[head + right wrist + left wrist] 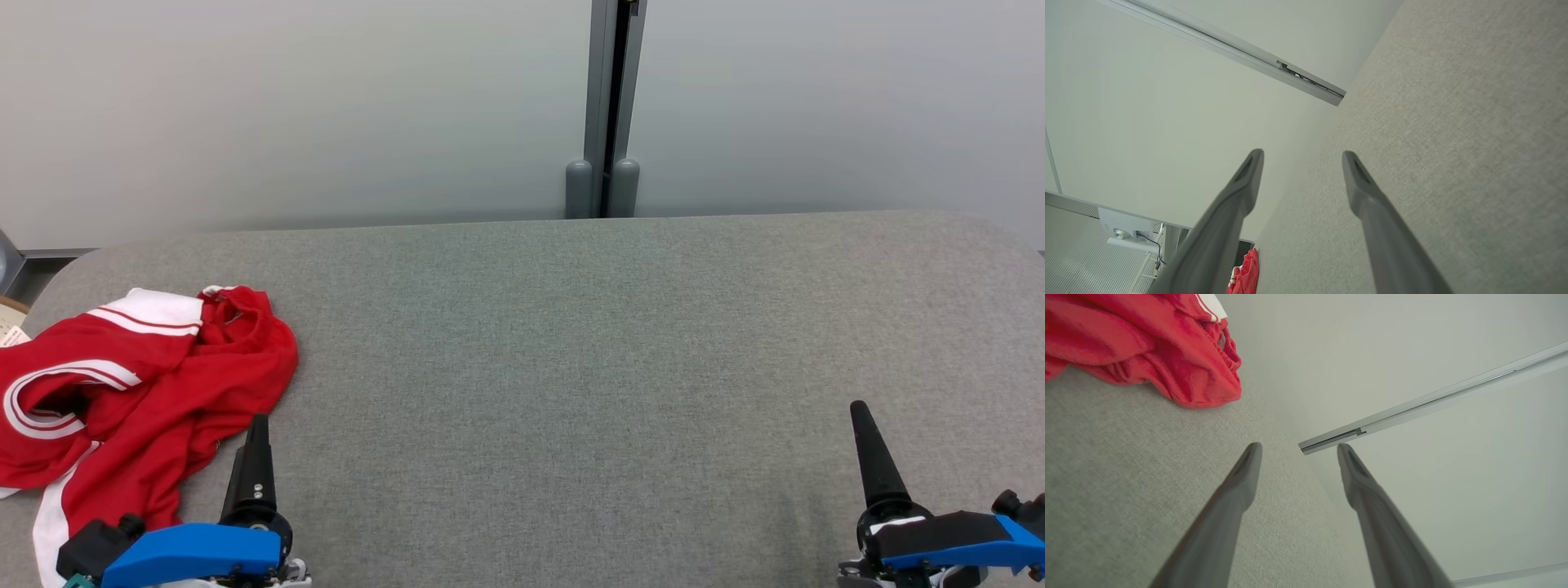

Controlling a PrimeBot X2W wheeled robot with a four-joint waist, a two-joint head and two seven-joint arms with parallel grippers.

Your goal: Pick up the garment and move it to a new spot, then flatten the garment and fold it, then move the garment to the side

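A crumpled red-and-white garment [147, 384] lies near left on the gray tabletop [571, 367], beside the released, empty left tool [1298, 447]. The right tool [1302, 153], also released, sits near right.

Lab: padded table [571, 327], partition panels [286, 106].

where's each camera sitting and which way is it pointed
Head view: on the head, facing down at red garment, grey surface; left hand, right hand low.
Left wrist view: left wrist, along its open fingers toward garment and wall.
Right wrist view: right wrist, along its open fingers across the surface.
All share the garment.
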